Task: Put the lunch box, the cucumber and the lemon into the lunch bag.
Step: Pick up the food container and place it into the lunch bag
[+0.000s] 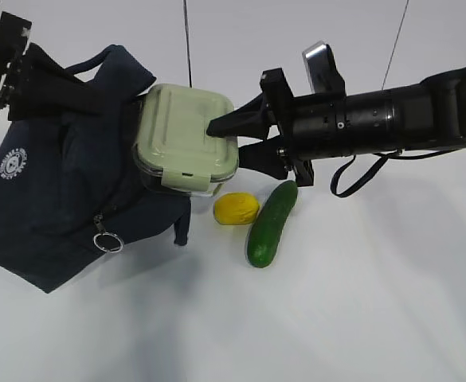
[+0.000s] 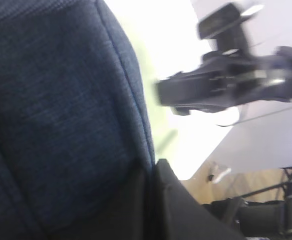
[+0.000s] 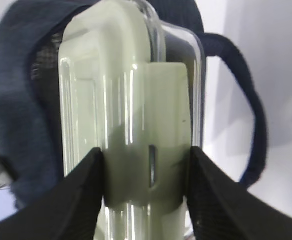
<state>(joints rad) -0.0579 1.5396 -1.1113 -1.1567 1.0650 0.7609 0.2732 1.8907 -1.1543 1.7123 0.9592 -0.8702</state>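
Right claw (image 1: 226, 143) is gripping the stiff, smooth lunch box (image 1: 183, 135) by its end clip; left claw (image 1: 13, 72) is pinching soft lunch bag (image 1: 65, 175) fabric.

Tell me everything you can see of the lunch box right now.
The lunch box is a clear, plastic-looking container with rounded corners and a pale green clip-on lid, shut. The right tool grips its end, one finger on the lid, one beneath, squeezing a lid clip. It is held off the table, lid up in the outside view, its far end entering the mouth of the dark blue lunch bag. Contents cannot be made out.
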